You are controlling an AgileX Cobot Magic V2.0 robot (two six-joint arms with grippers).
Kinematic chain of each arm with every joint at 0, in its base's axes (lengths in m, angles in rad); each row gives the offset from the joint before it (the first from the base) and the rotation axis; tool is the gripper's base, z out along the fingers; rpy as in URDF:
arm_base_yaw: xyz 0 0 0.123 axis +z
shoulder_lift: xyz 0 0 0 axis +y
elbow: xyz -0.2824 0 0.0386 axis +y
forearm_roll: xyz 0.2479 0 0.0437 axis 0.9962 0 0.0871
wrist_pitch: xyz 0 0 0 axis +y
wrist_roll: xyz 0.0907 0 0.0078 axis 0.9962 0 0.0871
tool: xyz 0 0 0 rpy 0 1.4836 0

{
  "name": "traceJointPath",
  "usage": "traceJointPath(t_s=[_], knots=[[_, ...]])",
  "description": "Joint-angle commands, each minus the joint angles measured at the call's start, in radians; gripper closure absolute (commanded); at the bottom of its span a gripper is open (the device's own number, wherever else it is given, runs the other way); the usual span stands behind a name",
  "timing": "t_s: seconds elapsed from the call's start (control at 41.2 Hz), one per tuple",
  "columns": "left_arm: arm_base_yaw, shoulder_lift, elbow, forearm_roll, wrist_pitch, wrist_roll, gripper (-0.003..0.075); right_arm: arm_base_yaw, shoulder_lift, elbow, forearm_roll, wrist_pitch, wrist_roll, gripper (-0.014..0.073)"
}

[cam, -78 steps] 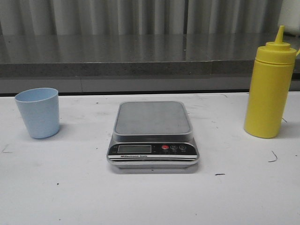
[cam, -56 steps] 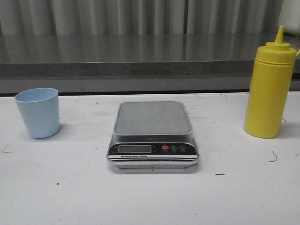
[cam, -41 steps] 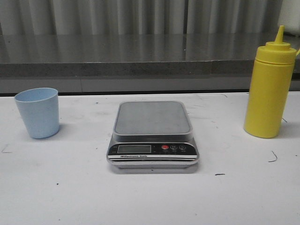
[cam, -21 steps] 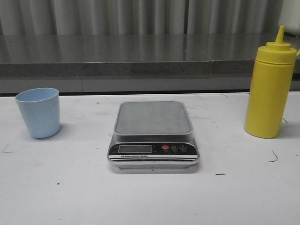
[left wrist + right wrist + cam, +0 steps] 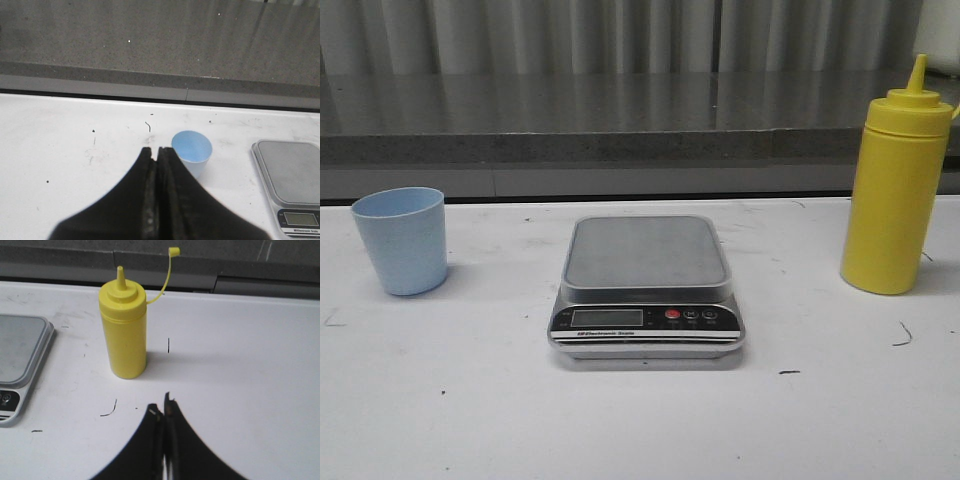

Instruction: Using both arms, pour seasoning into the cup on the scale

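Observation:
The pale blue cup [image 5: 401, 240] stands upright and empty on the white table at the left, apart from the scale; it also shows in the left wrist view [image 5: 192, 152]. The silver scale [image 5: 646, 285] sits in the middle with nothing on its platform. The yellow seasoning bottle [image 5: 897, 185] stands upright at the right, cap off and hanging on its tether [image 5: 170, 267]. My left gripper [image 5: 154, 150] is shut and empty, held high and well back from the cup. My right gripper [image 5: 163, 405] is shut and empty, short of the bottle [image 5: 123, 330]. Neither gripper shows in the front view.
A grey stone ledge [image 5: 620, 125] runs along the back of the white table [image 5: 640, 420], with a ribbed wall behind it. The scale's edge shows in both wrist views [image 5: 292, 182] [image 5: 20, 360].

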Motion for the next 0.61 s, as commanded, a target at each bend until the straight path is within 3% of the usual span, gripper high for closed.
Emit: traceJointPath(t_s=[0.0, 0.194, 0.267, 0.34, 0.437, 0.51, 0.583], knots=[[-0.003, 0.031, -0.022, -0.004, -0.069, -0.005, 0.074, -0.003, 0.041, -0.032, -0.014, -0.049, -0.012, 0.0714], [-0.003, 0.042, 0.009, -0.004, -0.067, -0.005, 0.074, -0.003, 0.087, -0.032, -0.046, -0.027, -0.012, 0.0708], [-0.003, 0.049, 0.023, -0.004, -0.062, -0.003, 0.0739, -0.003, 0.102, -0.032, -0.052, -0.014, -0.023, 0.0668], [-0.003, 0.059, 0.027, 0.002, -0.058, -0.003, 0.0738, -0.003, 0.116, -0.032, -0.052, -0.003, -0.032, 0.0566], [-0.003, 0.077, 0.027, 0.004, -0.053, 0.017, 0.0692, -0.003, 0.13, -0.032, -0.052, 0.006, -0.044, 0.0344], [-0.003, 0.093, 0.027, 0.001, -0.056, 0.024, 0.0601, -0.003, 0.13, -0.032, -0.052, 0.005, -0.045, 0.0176], [-0.003, 0.108, 0.027, 0.0, -0.064, 0.028, 0.045, -0.003, 0.13, -0.032, -0.052, 0.002, -0.045, 0.0088]])
